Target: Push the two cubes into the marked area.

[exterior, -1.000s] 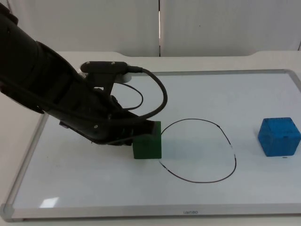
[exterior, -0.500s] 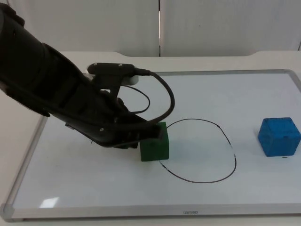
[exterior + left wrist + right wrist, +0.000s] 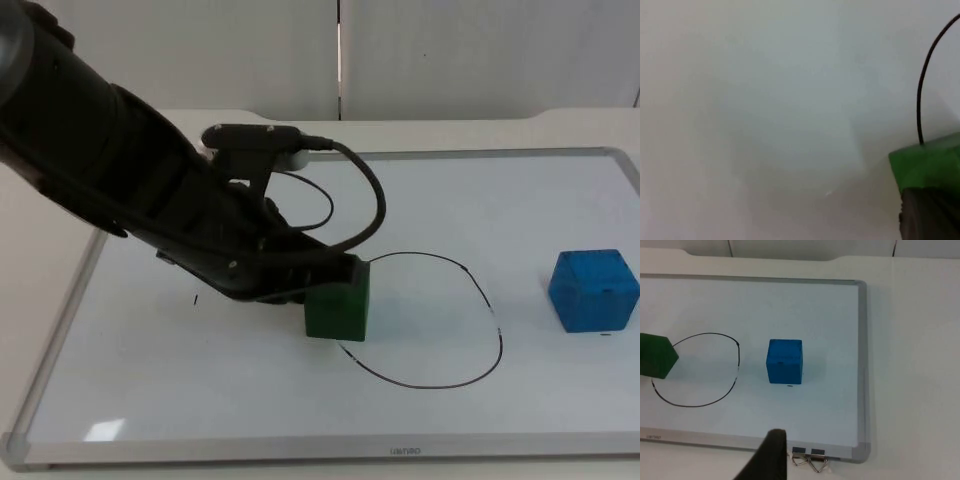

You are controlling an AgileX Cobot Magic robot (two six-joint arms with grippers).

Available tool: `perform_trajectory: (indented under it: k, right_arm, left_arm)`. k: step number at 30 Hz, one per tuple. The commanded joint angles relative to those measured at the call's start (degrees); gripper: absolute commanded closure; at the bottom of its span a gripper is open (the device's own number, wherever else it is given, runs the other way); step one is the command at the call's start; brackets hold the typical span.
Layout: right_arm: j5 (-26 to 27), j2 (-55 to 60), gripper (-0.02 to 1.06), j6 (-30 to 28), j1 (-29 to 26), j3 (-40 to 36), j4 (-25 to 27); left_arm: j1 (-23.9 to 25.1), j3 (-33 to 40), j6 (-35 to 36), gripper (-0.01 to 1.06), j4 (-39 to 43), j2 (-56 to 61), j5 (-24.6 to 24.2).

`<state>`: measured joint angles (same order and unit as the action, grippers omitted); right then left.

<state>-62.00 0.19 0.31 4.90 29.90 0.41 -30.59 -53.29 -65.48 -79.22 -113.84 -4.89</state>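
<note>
Where the left gripper (image 3: pixel 325 275) meets the solid green cube (image 3: pixel 338 308), its black tip lies low over the board against the cube's left face, and the top view does not show its fingers apart from one another, so I cannot tell whether they are spread or closed. In the left wrist view a dark fingertip (image 3: pixel 930 214) sits right against the green cube (image 3: pixel 928 161), with what seems to be a stretch of the drawn line curving just beyond it. The green cube straddles the left edge of the black hand-drawn oval outline (image 3: pixel 425 320), the marked area, part inside and part still outside. From there the left arm runs back up to the picture's upper left, low across the white metal-framed whiteboard (image 3: pixel 480 200) that lies flat on the table.

The bright blue cube (image 3: pixel 593 290) stands well apart to the right of the oval, outside it, near the board's right side. The right gripper (image 3: pixel 771 455) waits off the board, beyond its near frame, one black fingertip visible; its state cannot be told either. From its wrist view the blue cube (image 3: pixel 784 361) stands just beside the oval's edge (image 3: pixel 695 369), and two small metal binder clips (image 3: pixel 809 460) are on the frame.
</note>
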Motion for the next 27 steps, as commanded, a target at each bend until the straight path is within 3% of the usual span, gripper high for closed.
perform_trajectory:
  k: [1, 27]
  right_arm:
    - [0.2, -0.2, -0.01, 0.1, -0.3, -0.4, -0.1]
    - [0.2, -0.2, -0.01, 0.1, -0.3, -0.4, -0.1]
  left_arm:
    - [-0.2, -0.4, -0.4, 1.05, -0.7, -0.4, -0.7]
    - [-0.9, -0.8, -0.4, 1.05, -1.4, -0.4, -3.8]
